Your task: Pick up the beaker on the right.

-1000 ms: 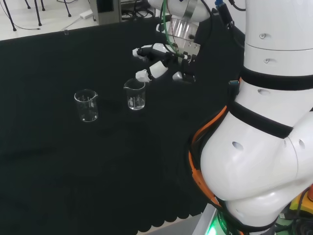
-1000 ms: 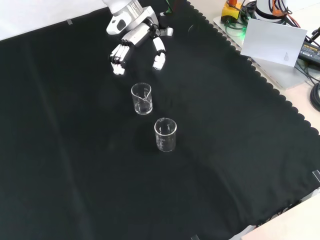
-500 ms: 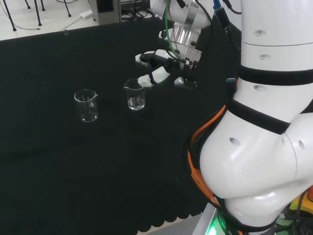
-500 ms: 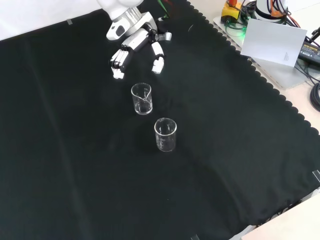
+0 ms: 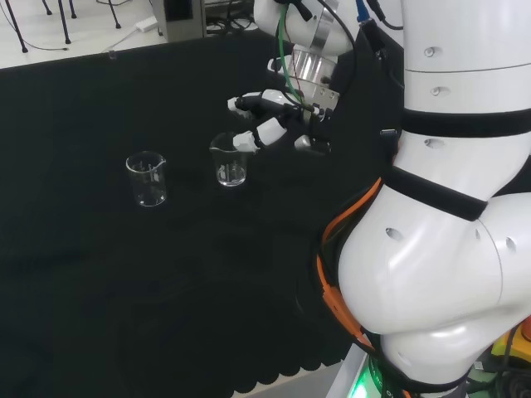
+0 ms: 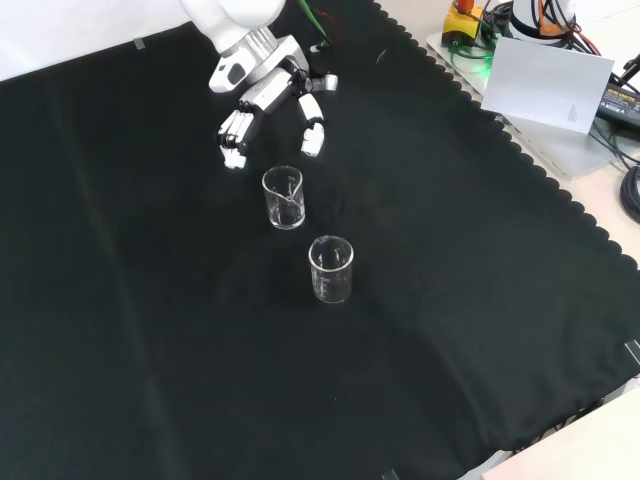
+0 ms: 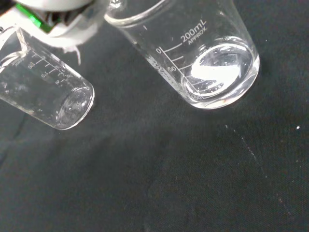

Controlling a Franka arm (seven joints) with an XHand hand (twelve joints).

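Black cloth covers your bench; in the head view, from left, you see one clear glass beaker, then a second clear glass beaker with printed markings, then your black and white hand just beside its rim, fingers spread, holding nothing

head view: right beaker beside hand | left beaker apart
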